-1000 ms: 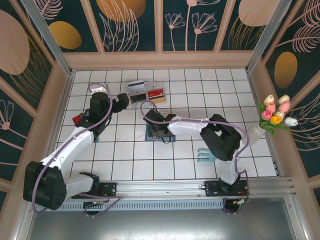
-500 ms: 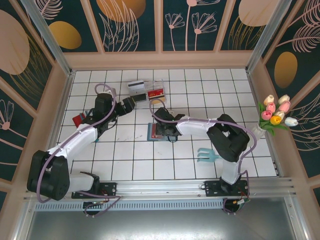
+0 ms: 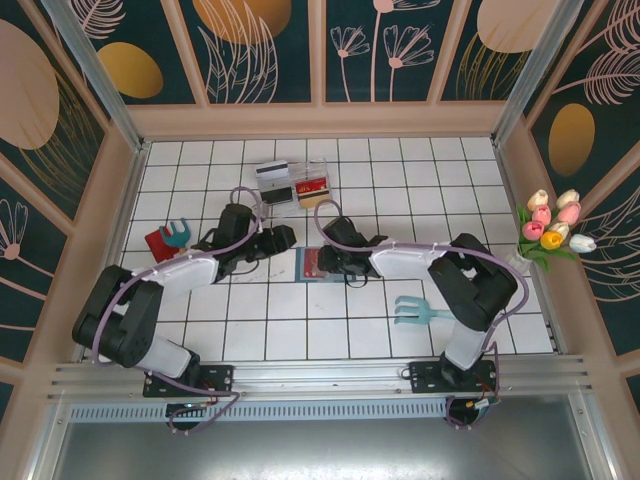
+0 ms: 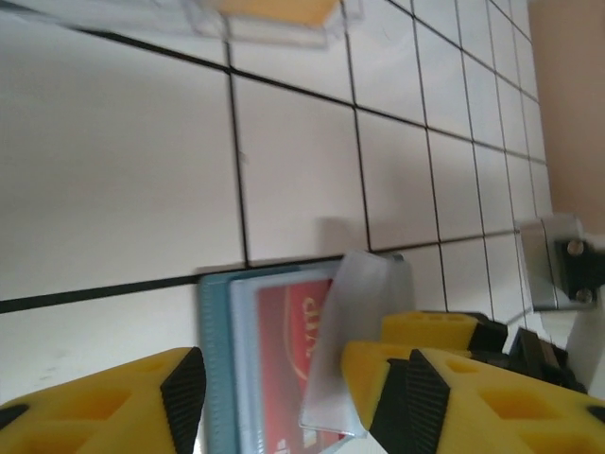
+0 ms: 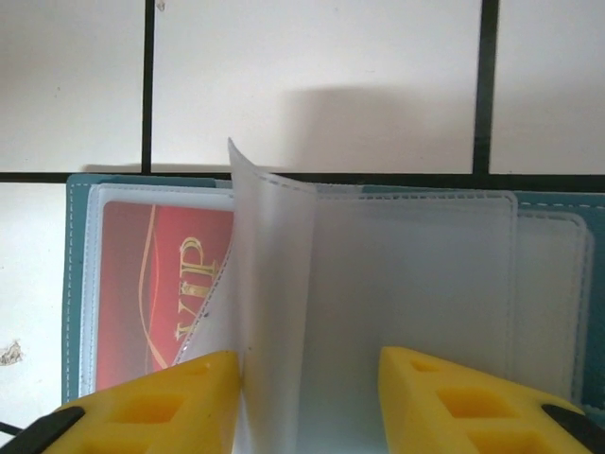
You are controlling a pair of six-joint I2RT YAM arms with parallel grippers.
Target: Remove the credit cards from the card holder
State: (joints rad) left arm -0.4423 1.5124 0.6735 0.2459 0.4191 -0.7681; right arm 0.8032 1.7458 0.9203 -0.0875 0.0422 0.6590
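At the open card holder (image 3: pixel 308 265) on the counter (image 3: pixel 250 330), left gripper (image 4: pixel 274 388) hovers with jaws apart and right gripper (image 5: pixel 310 378) is closing on a clear plastic page, its sleeved red card (image 5: pixel 142 284) apparently next to be pinched free.

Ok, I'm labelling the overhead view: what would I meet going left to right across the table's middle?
From the left: red flat object → card holder → light teal fork toy → tulip bouquet at the right wall.

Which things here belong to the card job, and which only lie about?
Belong: teal-blue soft bifold card holder; red plastic VIP card in its clear sleeve.
Lying about: light teal fork-shaped toy; bunch of pastel tulips; white-grey card with black stripe.
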